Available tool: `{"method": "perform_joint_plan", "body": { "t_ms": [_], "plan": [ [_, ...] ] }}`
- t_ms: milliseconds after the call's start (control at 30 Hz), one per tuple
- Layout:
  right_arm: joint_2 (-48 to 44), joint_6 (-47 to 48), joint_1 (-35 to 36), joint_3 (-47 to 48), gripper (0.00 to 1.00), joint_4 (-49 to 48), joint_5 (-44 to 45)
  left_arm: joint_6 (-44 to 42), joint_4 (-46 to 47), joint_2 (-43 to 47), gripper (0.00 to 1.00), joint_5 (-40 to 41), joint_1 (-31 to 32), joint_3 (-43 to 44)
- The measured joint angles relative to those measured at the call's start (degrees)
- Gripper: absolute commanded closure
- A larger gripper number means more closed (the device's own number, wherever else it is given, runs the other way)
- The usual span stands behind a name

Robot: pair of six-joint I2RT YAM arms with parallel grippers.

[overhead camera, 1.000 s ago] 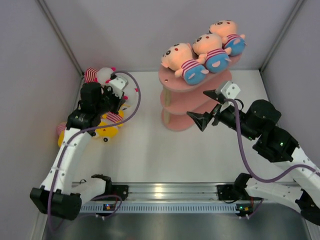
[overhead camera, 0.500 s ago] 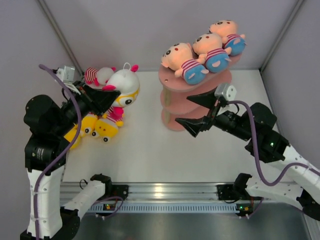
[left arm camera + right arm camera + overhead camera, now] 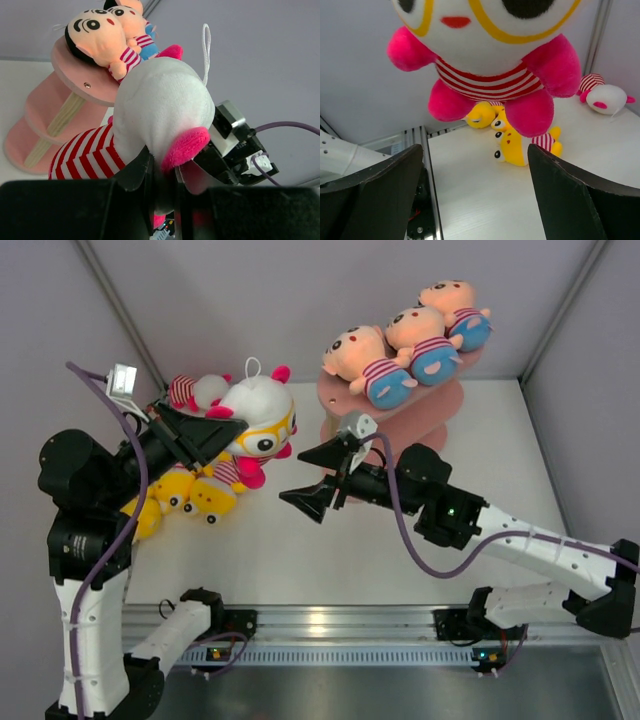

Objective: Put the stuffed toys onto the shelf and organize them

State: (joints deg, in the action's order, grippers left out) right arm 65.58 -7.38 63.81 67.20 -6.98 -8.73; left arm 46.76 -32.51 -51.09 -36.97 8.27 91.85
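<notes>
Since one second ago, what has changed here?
The left tool, shut on the white-faced toy, lifted it up and toward the middle. The right tool, open, swung left from the shelf to face that toy. The three peach-faced toys on the shelf top and the yellow toys stayed put.

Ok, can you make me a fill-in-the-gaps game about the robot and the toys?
1. The left gripper holds a white-faced toy in a red-and-white ___ shirt.
2. The top board of the shelf carries ___ peach-faced dolls.
3. The right gripper is wide ___, holding nothing.
Missing words: striped; three; open.
</notes>
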Motion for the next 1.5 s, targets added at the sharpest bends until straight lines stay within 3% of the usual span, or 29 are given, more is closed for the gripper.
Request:
{"method": "perform_joint_plan", "body": {
  "t_ms": [400, 467, 500, 600, 833, 933, 1033, 1067, 1167, 1267, 1367, 1433, 1467, 1500],
  "plan": [
    [6.3, -0.6, 0.5, 5.7, 0.16, -0.8, 6.6, 1.8, 1.0, 4.1, 1.0, -2.7, 0.0, -0.3],
    [7.2, -0.5, 0.3, 7.4, 0.19, -0.7, 6.0, 1.9, 1.3, 4.2, 1.0, -2.9, 0.0, -0.6],
    [8.0, -0.3, 0.1, 8.5, 0.27, -0.6, 5.6, 1.9, 1.3, 4.2, 1.0, -2.9, 0.0, -0.7],
    [10.0, -0.3, -0.2, 10.3, 0.36, -0.3, 4.8, 2.0, 1.3, 4.1, 1.0, -2.9, 0.0, -0.7],
    [10.9, -0.6, -0.2, 10.3, 0.23, 0.9, 3.5, 2.1, 1.3, 4.1, 1.0, -3.7, -0.1, -0.7],
    [11.0, -0.6, -0.3, 10.3, 0.3, 0.7, 3.0, 2.2, 1.4, 4.1, 1.0, -4.0, -0.1, -0.7],
    [11.1, -0.4, -0.6, 10.3, 0.48, 0.7, 2.3, 2.3, 1.4, 4.1, 1.0, -4.0, -0.1, -0.7],
    [11.3, -0.3, -0.7, 10.4, 0.61, 0.7, 2.0, 2.3, 1.5, 4.1, 1.0, -4.0, -0.1, -0.7],
    [12.4, -0.4, -1.2, 10.5, 0.84, 0.6, 1.0, 2.4, 1.4, 4.1, 1.0, -4.1, -0.1, -0.7],
    [13.2, -0.7, -1.3, 10.6, 1.0, 0.3, 0.0, 2.3, 1.1, 4.0, 1.0, -4.0, -0.2, -0.9],
    [13.0, -1.5, -1.4, 10.5, 1.0, 0.6, 0.2, 1.6, 1.3, 4.1, 1.0, -4.0, -0.2, -1.7],
    [12.4, -2.0, -1.4, 10.1, 1.0, 1.6, 0.9, 0.7, 1.7, 4.8, 0.86, -4.0, -0.3, -3.0],
    [11.8, -2.3, -1.4, 9.9, 1.0, 3.2, 1.3, -0.3, 1.9, 5.3, 0.69, -4.0, -0.2, -4.0],
    [11.1, -2.4, -1.4, 9.6, 1.0, 4.7, 1.7, -1.4, 2.0, 5.9, 0.62, -4.0, -0.2, -5.1]
  ]
}}
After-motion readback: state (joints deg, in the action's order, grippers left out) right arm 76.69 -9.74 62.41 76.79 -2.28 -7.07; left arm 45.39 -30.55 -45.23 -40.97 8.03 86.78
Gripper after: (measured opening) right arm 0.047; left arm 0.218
